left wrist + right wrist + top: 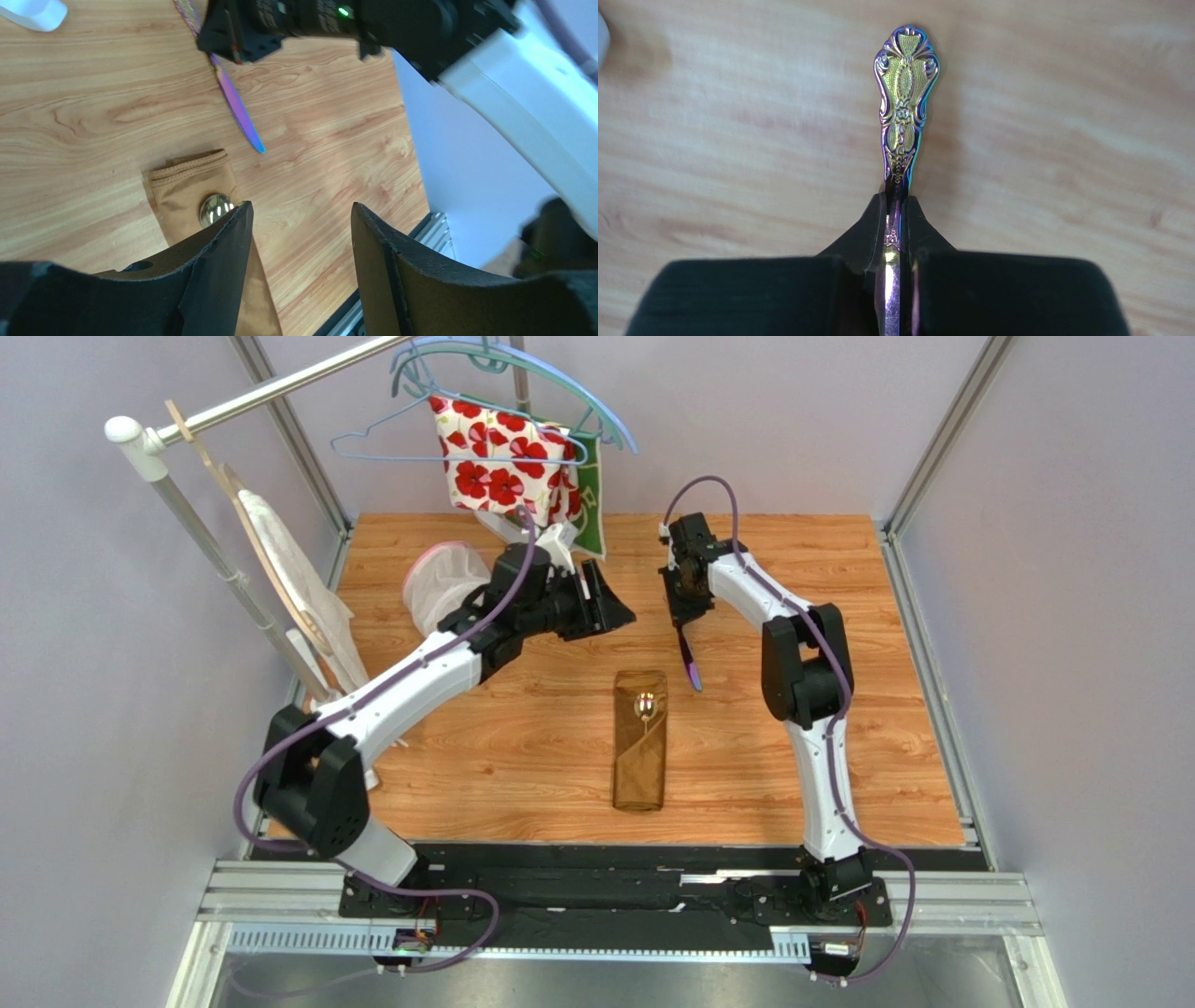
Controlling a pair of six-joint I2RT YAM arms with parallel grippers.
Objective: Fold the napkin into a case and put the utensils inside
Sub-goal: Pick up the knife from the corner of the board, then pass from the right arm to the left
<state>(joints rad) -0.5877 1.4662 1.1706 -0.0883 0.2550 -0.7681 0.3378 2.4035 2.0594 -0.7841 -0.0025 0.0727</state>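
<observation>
The golden-brown napkin lies folded as a narrow case (640,742) in the middle of the table, lengthwise toward me. A spoon's gold bowl (644,704) pokes out of its far end, and it shows too in the left wrist view, where the spoon bowl (215,208) rests on the case (184,183). My right gripper (683,622) is shut on the purple-pink knife (692,669), just right of the case's far end. The ornate knife handle (905,98) sticks out past my right gripper (896,201). My left gripper (300,206) hangs open and empty above the case's far end.
At the back, a rail holds hangers (477,378) with a white cloth with red flowers (502,455) and a green cloth (595,507). A white mesh pouch (438,577) lies at the back left. A white bag (288,560) hangs on the left.
</observation>
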